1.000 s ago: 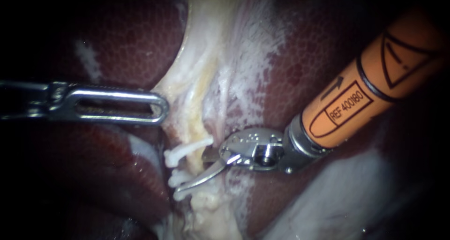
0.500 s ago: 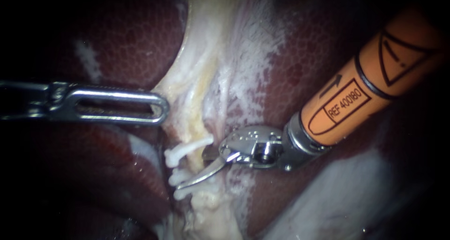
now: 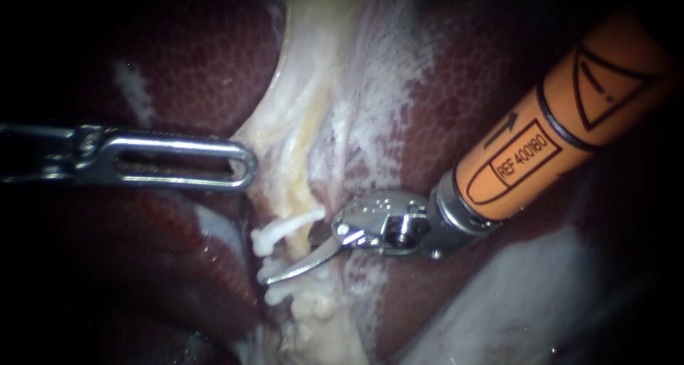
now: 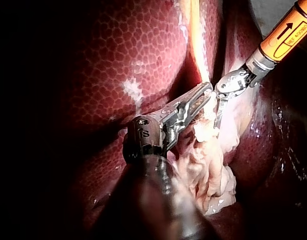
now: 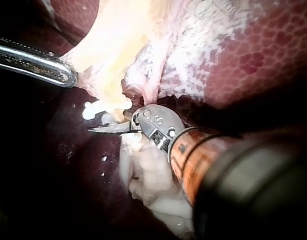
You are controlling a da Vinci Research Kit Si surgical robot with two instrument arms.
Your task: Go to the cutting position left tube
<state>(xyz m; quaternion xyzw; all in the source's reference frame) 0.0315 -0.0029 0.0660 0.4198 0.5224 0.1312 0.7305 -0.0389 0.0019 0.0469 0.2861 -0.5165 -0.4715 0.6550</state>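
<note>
Left side barred: left instrument (image 3: pixel 246 167) lies across the liver (image 3: pixel 185 58), clamped on edge of pale tissue (image 3: pixel 306 122). Dark open gap under its shaft, btwn it and the white clips (image 3: pixel 281 227). Clips sit close-stacked on the tube (image 3: pixel 293 242), v. little room btwn them. Right instrument (image 3: pixel 291 255) fills that slot, blades apart. Its orange shaft (image 3: pixel 556 137) blocks upper-R approach. Lower R, over liver and pale patch (image 3: pixel 513 301), is free.
</note>
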